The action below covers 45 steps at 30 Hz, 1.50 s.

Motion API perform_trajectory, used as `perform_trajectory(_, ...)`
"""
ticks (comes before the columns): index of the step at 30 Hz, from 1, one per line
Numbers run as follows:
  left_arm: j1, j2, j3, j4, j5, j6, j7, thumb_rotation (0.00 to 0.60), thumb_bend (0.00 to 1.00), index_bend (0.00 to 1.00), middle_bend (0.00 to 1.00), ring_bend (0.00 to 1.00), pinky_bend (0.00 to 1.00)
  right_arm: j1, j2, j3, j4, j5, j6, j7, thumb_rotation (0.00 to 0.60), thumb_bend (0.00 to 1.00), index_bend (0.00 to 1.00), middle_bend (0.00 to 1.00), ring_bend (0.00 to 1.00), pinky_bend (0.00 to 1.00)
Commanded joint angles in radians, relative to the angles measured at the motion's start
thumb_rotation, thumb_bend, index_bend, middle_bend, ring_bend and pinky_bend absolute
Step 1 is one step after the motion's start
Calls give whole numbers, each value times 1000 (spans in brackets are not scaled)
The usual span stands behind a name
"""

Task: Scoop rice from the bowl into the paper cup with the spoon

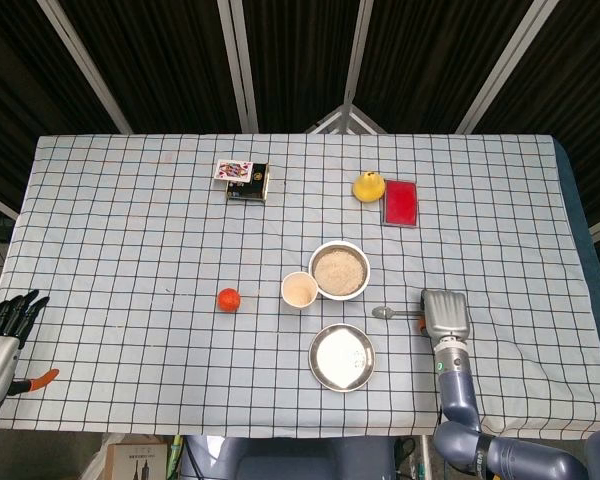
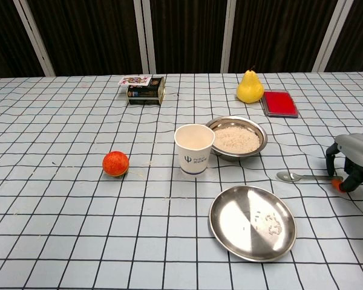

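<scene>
The right robot hand [image 2: 351, 162] sat low over the counter [image 1: 130, 240] at the far right, fingers curled down around the handle end of the spoon [image 2: 299, 177]. From the chest view the fingers bracketed that handle, an orange tip showing between them, but whether they had actually closed on it could not be told. The spoon lay flat on the checked cloth, bowl end pointing toward the middle of the counter, apart from the dishes.

The bowl [image 2: 236, 138] of rice stood near the centre, and the paper cup [image 2: 194, 148] stood upright just beside it on its left, the two rims nearly touching. In front of them rested an empty metal plate [image 2: 252, 222] with a few stray grains on it.

Over on the left edge, seen only from the head view, the left robot hand [image 1: 2, 340] hung off the counter with dark fingers spread and nothing in them.

Elsewhere, a small orange ball [image 2: 115, 163] sat left of the cup, well apart. At the back were a pear [image 2: 250, 88] just beside a red box [image 2: 279, 103], and a card box [image 2: 146, 90] with a playing card [image 2: 135, 80] on top of it.
</scene>
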Motion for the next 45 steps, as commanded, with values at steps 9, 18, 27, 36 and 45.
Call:
perform_trajectory(9, -1, 0, 0, -1, -2, -2, 0, 600, 0, 0, 0, 0, 0, -2, 9, 1, -7, -5, 7, 3, 600, 459, 572, 974, 1000, 1000)
perform_trajectory(18, 0, 0, 0, -2, -2, -2, 1, 600, 0, 0, 0, 0, 0, -4, 10, -2, -8, -7, 7, 6, 600, 458, 575, 974, 1000, 1000)
perform_trajectory(27, -1, 1, -1, -3, -5, -4, 1, 600, 0, 0, 0, 0, 0, -3, 42, 4, -54, -23, 24, 1, 600, 458, 575, 974, 1000, 1000)
perform_trajectory(36, -1, 1, -1, -4, -3, -2, 2, 600, 0, 0, 0, 0, 0, 3, 128, 20, -175, -34, 73, -46, 600, 519, 575, 974, 1000, 1000)
perform_trajectory(45, -3, 4, 2, -7, 3, -5, -3, 600, 0, 0, 0, 0, 0, 52, 236, 59, -300, 24, 112, -183, 600, 602, 594, 974, 1000, 1000)
